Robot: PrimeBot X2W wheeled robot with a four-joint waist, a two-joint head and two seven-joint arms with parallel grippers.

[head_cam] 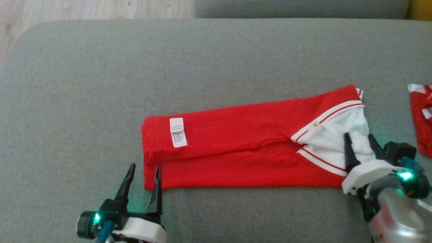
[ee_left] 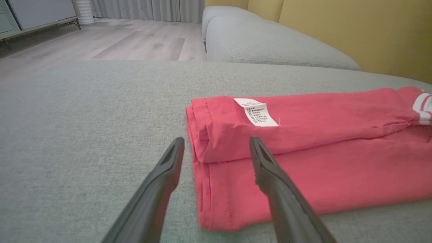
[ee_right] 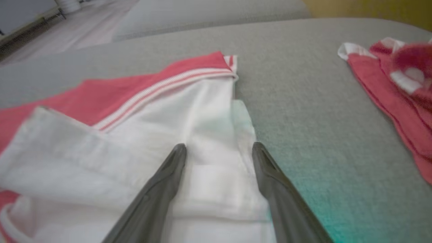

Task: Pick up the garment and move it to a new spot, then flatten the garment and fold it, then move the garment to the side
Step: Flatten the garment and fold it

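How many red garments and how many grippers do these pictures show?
Red garments: 2, the folded garment and the second garment at the right edge.
Grippers: 2, the left gripper and the right gripper, both open.
Total: 4.

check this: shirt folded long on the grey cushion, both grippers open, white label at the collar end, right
No. The label sits at the hem end of the shirt, opposite the collar, by the left gripper; the head view shows it. The rest holds: folded long on the cushion, right gripper open like the left.
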